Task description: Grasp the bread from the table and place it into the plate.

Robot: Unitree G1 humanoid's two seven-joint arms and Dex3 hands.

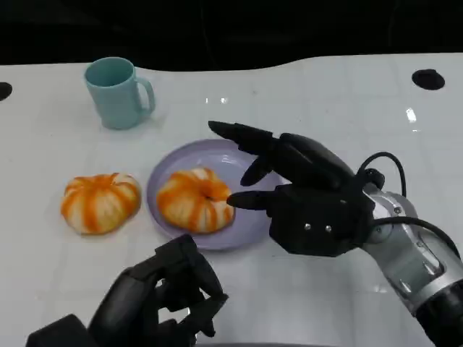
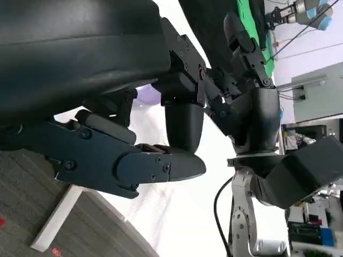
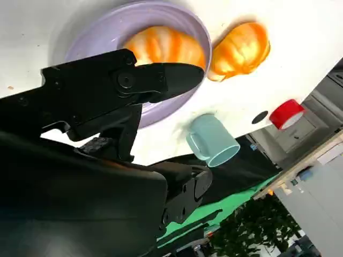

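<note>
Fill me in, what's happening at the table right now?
One bread already lies in the purple plate, and the right hand hovers open beside it, holding nothing. A second bread sits on the table left of the plate, apart from it. The left hand waits low near the table edge, fingers curled in and holding nothing. A teal mug stands farther back.

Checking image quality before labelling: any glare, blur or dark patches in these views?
Head view: small glare spots on the table, bread sharp. Left wrist view: left hand close and dark, bright background. Right wrist view: right hand black silhouette, plate clear.
</note>
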